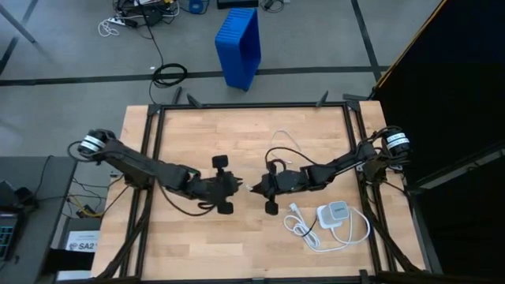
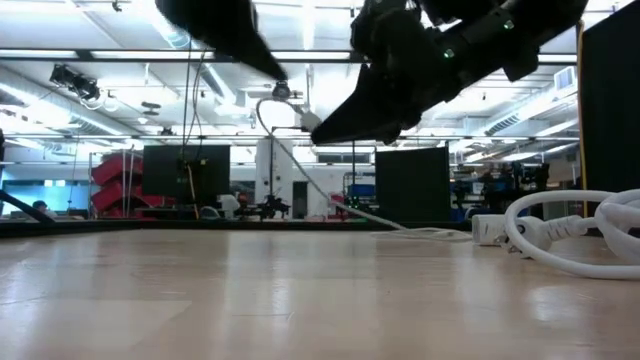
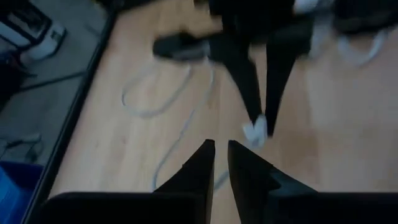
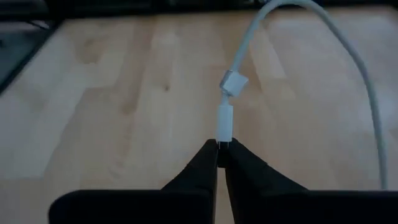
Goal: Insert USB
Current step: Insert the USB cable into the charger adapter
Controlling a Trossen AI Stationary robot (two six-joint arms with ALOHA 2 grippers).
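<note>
Beyond the table lies a wide workshop hall with a grey taped floor (image 1: 71, 47), white ceiling light strips (image 2: 100, 40), red bins (image 2: 118, 180) and dark screens (image 2: 185, 170) far back in the low view. A blue ribbed plastic crate (image 1: 240, 46) stands on the floor just past the table's far edge, with a coil of black cable (image 1: 169, 75) near it.

The pale wooden plank tabletop (image 1: 229, 134), bordered by a black metal frame (image 1: 150, 158), carries both dark arms, which meet near its middle, raised off the wood as the low view shows.

A thicker white cord coiled in loops (image 1: 304, 229) lies toward the near right of the table, touching a white rounded-square charger block (image 1: 334, 214).

The right gripper (image 1: 254, 188) points at the left one; its fingers (image 4: 239, 165) are pinched together on the small white and metal plug of the USB (image 4: 224, 121), whose thin white cable arcs up and away over the wood and trails down to the table behind the arm.

The left gripper (image 1: 239, 188) hovers just beside it, tip facing tip, with its fingers (image 3: 198, 168) nearly together and only a narrow slit between them, holding nothing. The plug's end hangs just beyond them.
</note>
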